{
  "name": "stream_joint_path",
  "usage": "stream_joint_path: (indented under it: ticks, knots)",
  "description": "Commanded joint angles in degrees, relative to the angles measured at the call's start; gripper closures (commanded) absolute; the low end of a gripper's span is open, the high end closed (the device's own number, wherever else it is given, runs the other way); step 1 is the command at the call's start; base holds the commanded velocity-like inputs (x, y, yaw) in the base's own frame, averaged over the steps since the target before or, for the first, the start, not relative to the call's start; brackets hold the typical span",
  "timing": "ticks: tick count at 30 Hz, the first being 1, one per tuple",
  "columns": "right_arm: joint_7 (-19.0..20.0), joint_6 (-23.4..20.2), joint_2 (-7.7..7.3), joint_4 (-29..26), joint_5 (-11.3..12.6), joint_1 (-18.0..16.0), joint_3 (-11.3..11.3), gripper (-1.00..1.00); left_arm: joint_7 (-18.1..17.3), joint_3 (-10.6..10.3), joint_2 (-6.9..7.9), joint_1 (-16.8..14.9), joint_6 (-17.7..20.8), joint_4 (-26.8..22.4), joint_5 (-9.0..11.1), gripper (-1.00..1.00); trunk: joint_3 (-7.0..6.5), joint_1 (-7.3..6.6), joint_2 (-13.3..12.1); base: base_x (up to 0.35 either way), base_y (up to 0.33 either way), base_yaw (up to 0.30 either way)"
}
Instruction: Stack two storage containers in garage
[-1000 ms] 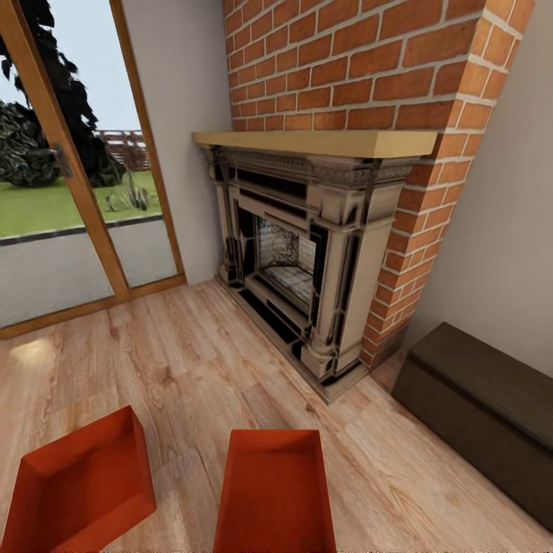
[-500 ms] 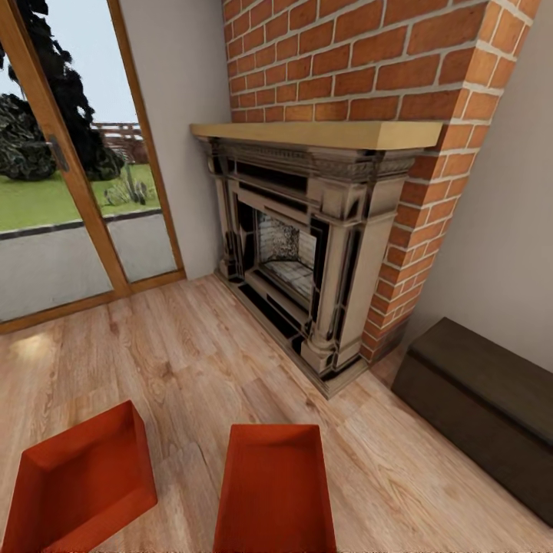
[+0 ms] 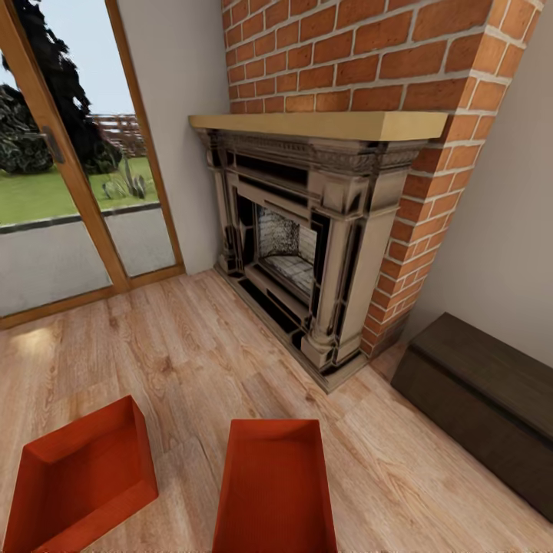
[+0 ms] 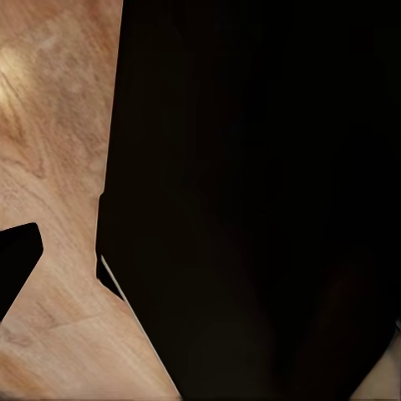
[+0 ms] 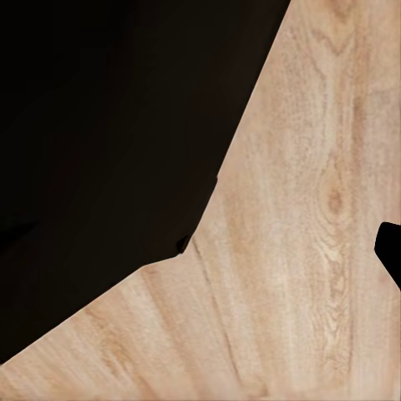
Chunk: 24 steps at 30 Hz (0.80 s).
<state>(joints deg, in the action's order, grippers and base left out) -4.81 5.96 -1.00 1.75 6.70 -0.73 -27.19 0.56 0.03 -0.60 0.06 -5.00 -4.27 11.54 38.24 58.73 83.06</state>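
Two orange-red storage containers stand on the living room's light wood plank floor (image 3: 192, 353) at the near edge of the head view. The left container (image 3: 77, 476) is turned at an angle; the right container (image 3: 275, 491) sits straight, a small gap apart from it. Both are lidless and hold nothing. A dark fingertip (image 4: 17, 259) of my left gripper shows at the edge of the left wrist view over planks, beside a large dark shape. A dark fingertip (image 5: 388, 251) of my right gripper sits at the edge of the right wrist view. Nothing lies between the fingers.
A brick fireplace (image 3: 307, 230) with a cream-and-black surround and a wooden mantel stands ahead. Wood-framed glass doors (image 3: 69, 192) are at the left. A dark brown wooden chest (image 3: 484, 415) sits against the right wall. Open plank floor lies between the containers and the fireplace.
The whole head view has shifted slightly, with everything sliding a little upward in the picture, so the camera moved. The containers themselves have not moved.
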Motion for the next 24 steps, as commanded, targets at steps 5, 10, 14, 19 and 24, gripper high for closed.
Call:
stream_joint_path:
  ticks: [5,10,14,19,24]
  knots:
    - [0.0,0.4,0.03,0.2,0.6,-0.1,-0.5,-1.0,0.1,-0.1,-0.01,0.0,-0.1,0.0,0.3,-1.0,0.49,0.0,0.0,0.0,0.0,0.0]
    - [0.0,0.4,0.03,0.2,0.6,-0.1,-0.5,-1.0,0.1,0.0,-0.01,0.0,-0.1,0.0,0.3,-1.0,0.93,0.0,0.0,0.0,0.0,0.0]
    - [0.0,0.4,0.03,0.2,0.6,-0.1,-0.5,-1.0,0.1,0.0,-0.01,0.0,-0.1,0.0,0.3,-1.0,1.29,0.0,0.0,0.0,0.0,0.0]
    - [0.0,0.4,0.03,0.2,0.6,-0.1,-0.5,-1.0,0.1,0.0,-0.01,0.0,-0.1,0.0,0.3,-1.0,1.73,0.0,0.0,0.0,0.0,0.0]
    - [-0.1,0.4,0.03,0.2,0.6,-0.1,-0.5,-1.0,0.1,0.0,-0.01,0.0,-0.1,0.0,0.3,-1.0,2.18,0.0,0.0,0.0,0.0,0.0]
